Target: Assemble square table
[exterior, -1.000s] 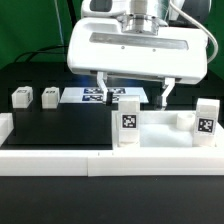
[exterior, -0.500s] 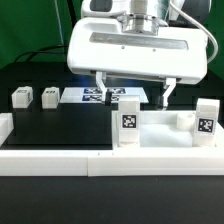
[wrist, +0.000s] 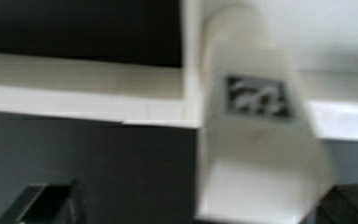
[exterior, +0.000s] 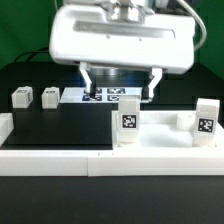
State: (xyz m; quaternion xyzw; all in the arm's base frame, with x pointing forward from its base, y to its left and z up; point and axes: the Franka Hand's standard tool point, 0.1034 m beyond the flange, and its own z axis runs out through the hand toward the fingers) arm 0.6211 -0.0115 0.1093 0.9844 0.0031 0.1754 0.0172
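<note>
The square tabletop slab (exterior: 165, 133) lies at the exterior view's right, inside the border wall. Two white tagged legs stand upright on it, one at its left corner (exterior: 128, 120) and one at its right corner (exterior: 206, 118). A smaller white piece (exterior: 183, 119) shows between them. Two loose legs (exterior: 20, 97) (exterior: 49, 96) lie at the far left. My gripper (exterior: 120, 85) hangs open and empty above and behind the left leg. In the blurred wrist view a tagged leg (wrist: 256, 100) stands between my dark fingertips (wrist: 51, 203), touching neither.
The marker board (exterior: 105, 96) lies behind, under my gripper. The long low white border wall (exterior: 60, 160) runs along the front and turns back at the left end (exterior: 5, 125). A black mat (exterior: 65, 125) covers the middle.
My gripper has moved toward the exterior view's left and slightly up, still open. The legs and slab have not moved.
</note>
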